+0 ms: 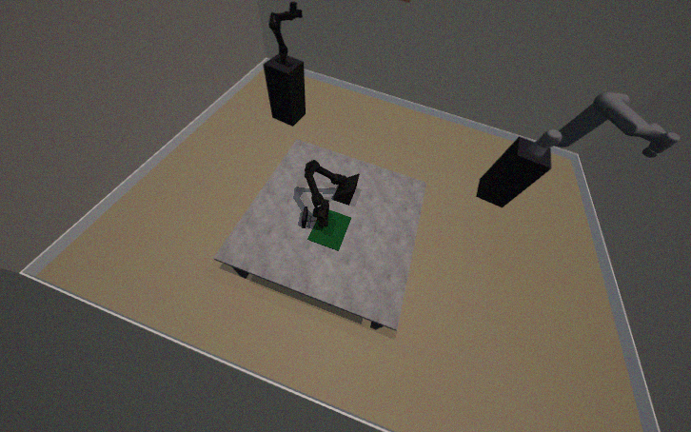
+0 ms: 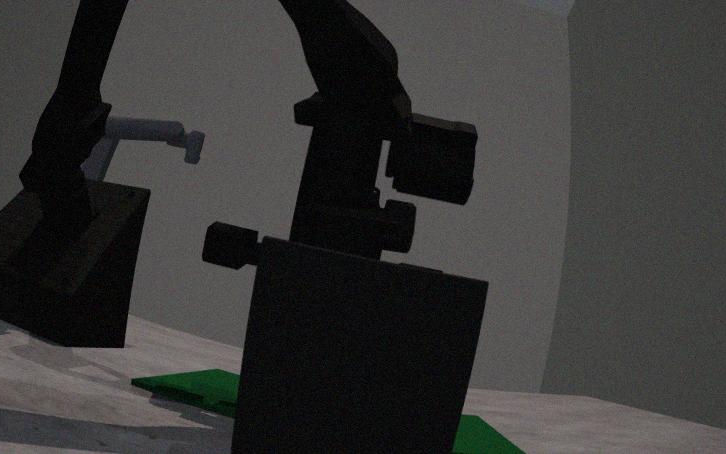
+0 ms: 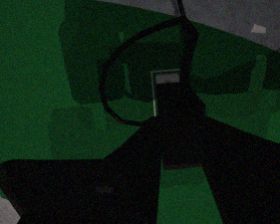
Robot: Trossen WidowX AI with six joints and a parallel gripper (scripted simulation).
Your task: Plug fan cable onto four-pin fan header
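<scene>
The green board [image 1: 337,238] [image 2: 196,386] [image 3: 20,99] lies flat on the table. My gripper [image 1: 323,224] [image 3: 174,122] is low over it, pointing down, shut on the dark fan plug [image 3: 183,104]. The black cable [image 3: 104,79] loops out from the plug in the wrist view. The pale-edged header [image 3: 167,78] shows just beyond the plug, which covers its near part. How deep the plug sits is hidden. In the exterior view a large dark upright panel, seemingly the fan [image 2: 354,349] [image 1: 304,217], hides the fingertips.
My arm's dark base [image 1: 345,190] [image 2: 89,298] stands on the table [image 1: 380,279] behind the board. Two more arms stand on black pedestals [image 1: 286,90] [image 1: 514,171] away from the table.
</scene>
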